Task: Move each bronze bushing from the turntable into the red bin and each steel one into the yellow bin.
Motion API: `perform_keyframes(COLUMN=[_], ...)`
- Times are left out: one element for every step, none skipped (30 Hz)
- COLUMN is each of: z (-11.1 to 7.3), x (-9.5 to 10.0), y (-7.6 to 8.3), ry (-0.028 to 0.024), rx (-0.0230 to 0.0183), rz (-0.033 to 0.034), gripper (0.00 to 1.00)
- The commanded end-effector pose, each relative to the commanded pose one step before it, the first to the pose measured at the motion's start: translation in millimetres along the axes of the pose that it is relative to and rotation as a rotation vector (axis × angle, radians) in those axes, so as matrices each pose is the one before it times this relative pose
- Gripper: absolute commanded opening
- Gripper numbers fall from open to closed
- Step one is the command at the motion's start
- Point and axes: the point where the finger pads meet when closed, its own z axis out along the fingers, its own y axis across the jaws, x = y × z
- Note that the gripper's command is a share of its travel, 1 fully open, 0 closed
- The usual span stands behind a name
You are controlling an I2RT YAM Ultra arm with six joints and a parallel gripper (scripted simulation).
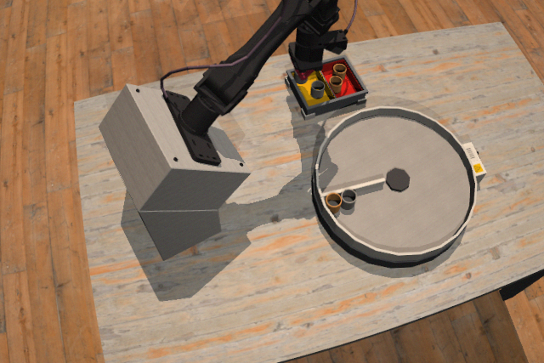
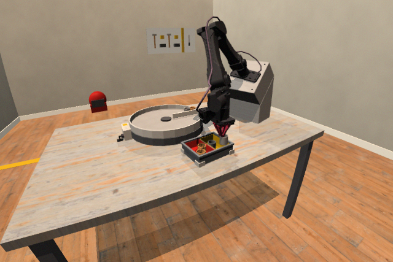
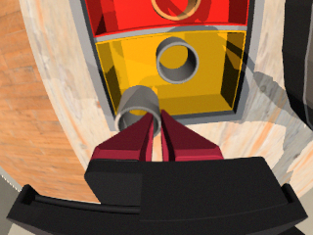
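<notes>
My gripper (image 3: pixel 156 116) is shut on the wall of a grey steel bushing (image 3: pixel 137 108) and holds it low over the near corner of the yellow bin (image 3: pixel 171 74); it also shows in the exterior view (image 2: pixel 223 139). One steel bushing (image 1: pixel 317 89) stands in the yellow bin. Two bronze bushings (image 1: pixel 338 70) (image 1: pixel 335 82) stand in the red bin (image 1: pixel 347 80). On the turntable (image 1: pixel 395 183), a bronze bushing (image 1: pixel 335 200) and a steel bushing (image 1: pixel 350 196) sit side by side against the white guide bar (image 1: pixel 354 186), near the rim.
The two bins share one grey tray (image 1: pixel 327 87) just behind the turntable. The arm's grey pedestal (image 1: pixel 167 161) stands at the table's left. A small white control box (image 1: pixel 474 161) is fixed to the turntable's right side.
</notes>
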Motion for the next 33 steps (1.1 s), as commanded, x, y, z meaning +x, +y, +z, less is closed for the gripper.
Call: perform_keyframes(z=[-14.54, 6.23, 9.24, 1.83, 1.83, 1.55, 1.95, 1.69, 1.74, 1.99, 1.81, -1.94, 0.28, 3.37, 3.34, 0.00, 0.00, -10.42, 5.14, 6.60, 2.80, 0.42, -1.53, -3.74, -0.61, 0.93, 0.61, 0.23, 0.03, 0.00, 0.00, 0.00, 0.00], x=[-24.92, 3.04, 6.46, -0.02, 0.03, 0.64, 1.68, -0.26, -1.23, -0.54, -0.31, -3.39, -0.55, 2.87, 2.55, 0.00, 0.00, -11.57, 3.30, 5.13, 2.01, 0.37, 0.64, -1.42, -0.55, -0.71, 0.35, 1.51, 0.27, -0.03, 0.00, 0.00, 0.00], y=[12.90, -2.89, -3.24, -0.07, 0.03, 1.15, 0.22, 0.32, -0.27, -1.04, -0.60, 1.18, 1.13, 0.33, -0.18, 0.00, 0.00, 3.26, -2.47, -2.85, -0.83, 0.69, 0.93, 1.05, 0.13, 0.14, -0.56, -0.96, -0.17, 0.01, 0.00, 0.00, 0.00], ry=[-0.06021, 0.00949, 0.01797, -0.00003, 0.00002, 0.00059, 0.00278, -0.00060, -0.00203, -0.00052, -0.00030, -0.00889, -0.00216, 0.00637, 0.00599, 0.00000, 0.00000, -0.02959, 0.00929, 0.01372, 0.00489, -0.00003, -0.00060, -0.00438, 0.00033, -0.00289, 0.00100, 0.00599, 0.00107, -0.00014, 0.00000, 0.00000, 0.00000], rx=[-0.05391, 0.01007, 0.01436, 0.00002, -0.00014, -0.00208, -0.00010, -0.00074, 0.00010, 0.00169, 0.00095, -0.00616, -0.00316, 0.00196, 0.00276, 0.00000, 0.00000, -0.01892, 0.00855, 0.01099, 0.00406, -0.00072, -0.00372, -0.00556, 0.00008, 0.00013, 0.00291, 0.00390, 0.00069, -0.00005, 0.00000, 0.00000, 0.00000], rz=[0.02077, -0.00399, -0.00534, -0.00003, -0.00019, -0.00210, -0.00249, -0.00011, 0.00171, 0.00161, 0.00089, 0.00278, -0.00058, -0.00385, -0.00294, 0.00000, 0.00000, 0.01466, -0.00291, -0.00410, -0.00178, -0.00114, -0.00153, 0.00031, -0.00005, 0.00141, -0.00018, -0.00200, -0.00033, 0.00016, 0.00002, 0.00000, 0.00000], gripper=[0.00, 0.00, 0.00, 0.00, 0.00, 0.00, 0.00, 0.00, 0.00, 0.00, 0.00, 0.00, 0.00, 0.00, 0.00, 0.00, 0.00, 0.00, 0.00, 0.00, 0.00, 0.00, 0.00, 0.00, 0.00, 0.00, 0.00, 0.00, 0.00, 0.00, 0.00, 0.00, 0.00])
